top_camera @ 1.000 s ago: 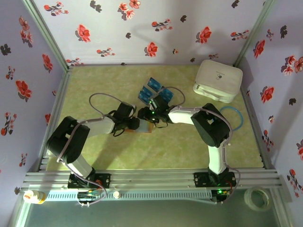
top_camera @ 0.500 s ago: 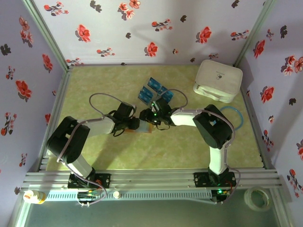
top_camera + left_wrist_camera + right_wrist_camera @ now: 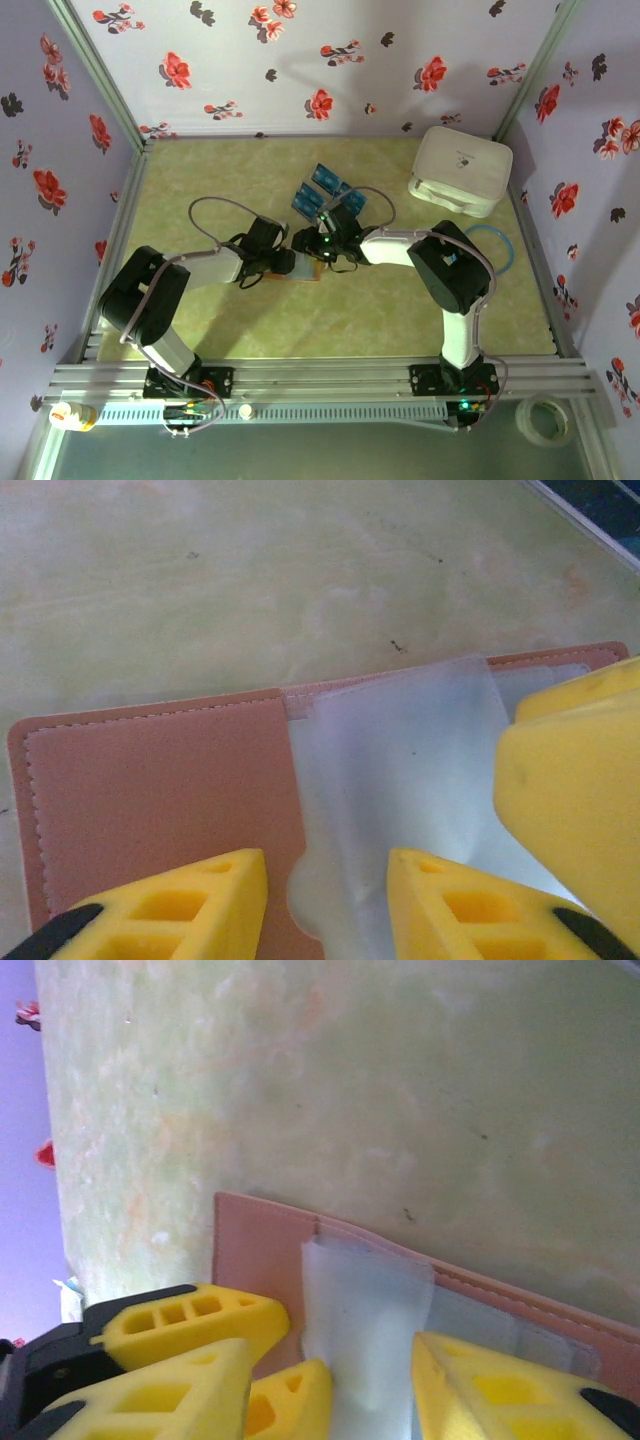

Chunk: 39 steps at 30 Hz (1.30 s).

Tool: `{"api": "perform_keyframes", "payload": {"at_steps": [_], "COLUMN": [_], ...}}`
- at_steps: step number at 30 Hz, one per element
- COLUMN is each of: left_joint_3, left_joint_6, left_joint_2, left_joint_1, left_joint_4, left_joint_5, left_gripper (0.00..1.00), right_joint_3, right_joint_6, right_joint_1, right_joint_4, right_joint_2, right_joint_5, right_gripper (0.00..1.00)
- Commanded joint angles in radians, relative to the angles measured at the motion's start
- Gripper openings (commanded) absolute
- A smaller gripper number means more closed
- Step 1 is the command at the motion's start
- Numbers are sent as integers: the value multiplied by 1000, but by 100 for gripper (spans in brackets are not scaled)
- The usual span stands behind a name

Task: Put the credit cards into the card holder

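Straddling the clear sleeve [image 3: 400,760] of the open card holder [image 3: 160,790] with my left claw [image 3: 325,910] and right claw [image 3: 375,1400] both half-spread, credit cards [image 3: 325,192] lying on the table [image 3: 250,330], none inserted yet.

Three lavender walls [image 3: 300,60], printed with red and dark flowers, are enclosing the desk [image 3: 340,320], whose pale green marbled top is lying evenly lit. Grey metal posts [image 3: 98,75] are running up the back corners, and aluminium rails [image 3: 330,378] are spanning the near edge.
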State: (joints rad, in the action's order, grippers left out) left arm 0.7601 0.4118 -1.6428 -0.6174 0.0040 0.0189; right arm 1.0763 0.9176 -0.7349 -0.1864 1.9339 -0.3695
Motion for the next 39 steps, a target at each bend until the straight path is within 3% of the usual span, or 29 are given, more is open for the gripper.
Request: {"api": "perform_keyframes", "payload": {"at_steps": [1,8,39], "left_joint_3": [-25,-25,-44], "left_joint_6": [5,5,81], "left_joint_2": [-22,-24,192], "left_joint_1": [-5,-5,23], "left_joint_4": [-77,-76,-58], "left_joint_5": [-14,-15,-103], "left_gripper": [38,38,58], "right_joint_3": [24,3,-52], "right_joint_6": [25,41,81], "right_joint_1": [2,8,14], "right_joint_4": [-34,-56,-120], "right_joint_2": [31,30,4], "right_joint_5": [-39,-31,-69], "right_gripper": [45,44,41]}}
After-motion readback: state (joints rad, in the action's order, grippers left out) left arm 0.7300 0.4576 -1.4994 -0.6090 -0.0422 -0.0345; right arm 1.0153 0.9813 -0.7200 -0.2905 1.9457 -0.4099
